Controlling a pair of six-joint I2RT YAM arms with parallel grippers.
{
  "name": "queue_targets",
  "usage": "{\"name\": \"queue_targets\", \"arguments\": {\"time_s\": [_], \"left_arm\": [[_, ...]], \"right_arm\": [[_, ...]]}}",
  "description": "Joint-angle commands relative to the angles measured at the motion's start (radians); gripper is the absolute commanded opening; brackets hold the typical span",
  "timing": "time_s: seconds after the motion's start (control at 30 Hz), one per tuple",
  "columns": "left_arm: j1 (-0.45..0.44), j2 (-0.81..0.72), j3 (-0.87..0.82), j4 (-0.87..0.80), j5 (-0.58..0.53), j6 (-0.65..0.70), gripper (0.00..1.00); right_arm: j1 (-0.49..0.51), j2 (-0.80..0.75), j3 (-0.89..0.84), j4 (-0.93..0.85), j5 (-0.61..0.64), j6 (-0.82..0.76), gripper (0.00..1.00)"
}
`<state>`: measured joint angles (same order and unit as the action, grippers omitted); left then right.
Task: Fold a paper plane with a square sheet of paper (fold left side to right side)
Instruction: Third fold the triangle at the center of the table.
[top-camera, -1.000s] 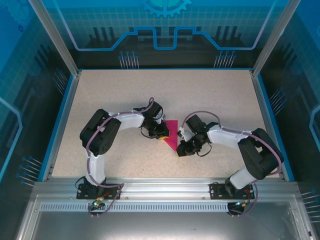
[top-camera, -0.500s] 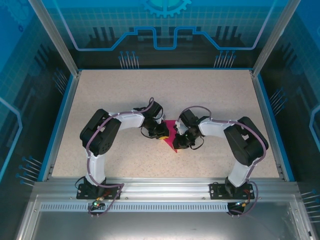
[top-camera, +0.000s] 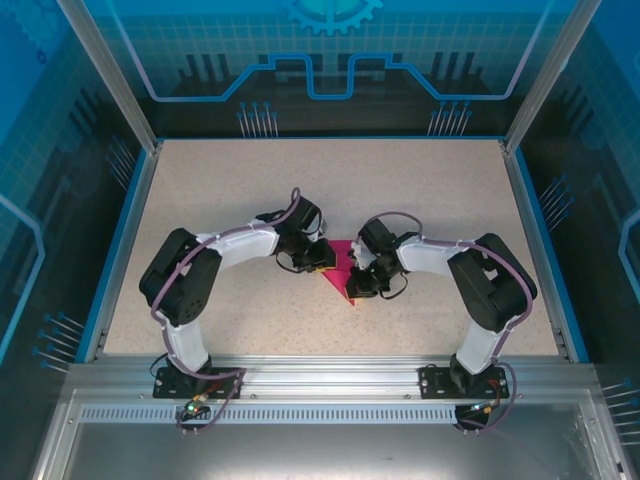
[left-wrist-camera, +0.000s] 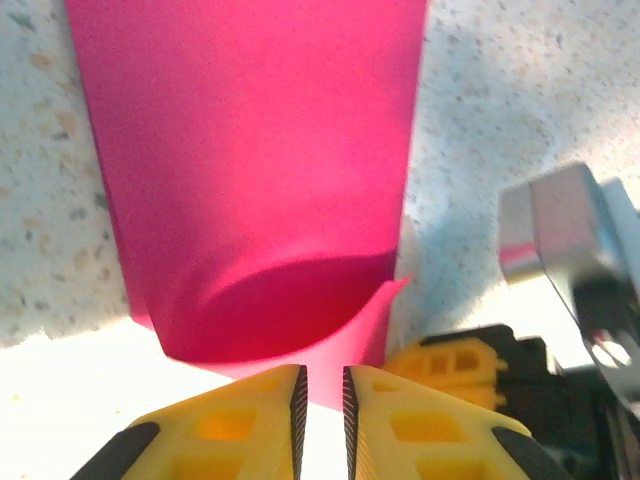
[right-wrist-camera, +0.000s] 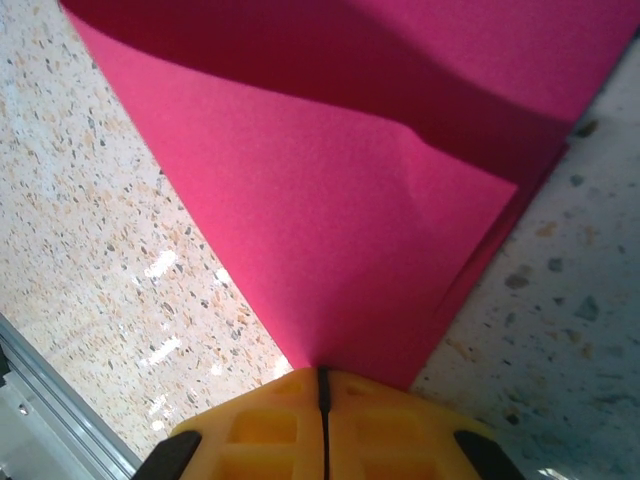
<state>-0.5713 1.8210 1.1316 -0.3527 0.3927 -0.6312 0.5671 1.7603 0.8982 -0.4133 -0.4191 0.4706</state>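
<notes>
From my station I see the pink paper (top-camera: 340, 272) lying partly folded, mid-table (top-camera: 420, 190), between the two tools. The left gripper (top-camera: 324, 262) sits at its left edge. On the left wrist camera its yellow fingers (left-wrist-camera: 240, 420) stand almost together with a thin slit between them, and the paper's lower layer reaches their tips; I cannot tell whether they pinch it. The right gripper (right-wrist-camera: 322, 375) is at the paper's near point, jaws pressed flat together on that tip. An upper layer curls across the far side.
</notes>
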Motion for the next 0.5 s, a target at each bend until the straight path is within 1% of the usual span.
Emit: {"name": "queue_targets", "arguments": {"time_s": [0.0, 0.23, 0.47], "left_arm": [[-0.042, -0.028, -0.046, -0.005, 0.001, -0.039, 0.20], [-0.097, 0.020, -0.060, 0.069, 0.020, -0.109, 0.18], [-0.118, 0.078, -0.032, 0.077, 0.027, -0.125, 0.17]], "right_arm": [[0.001, 0.068, -0.040, -0.073, 0.143, 0.016, 0.04], [0.004, 0.067, -0.041, -0.076, 0.150, 0.014, 0.03], [0.008, 0.068, -0.041, -0.076, 0.149, 0.017, 0.03]]}}
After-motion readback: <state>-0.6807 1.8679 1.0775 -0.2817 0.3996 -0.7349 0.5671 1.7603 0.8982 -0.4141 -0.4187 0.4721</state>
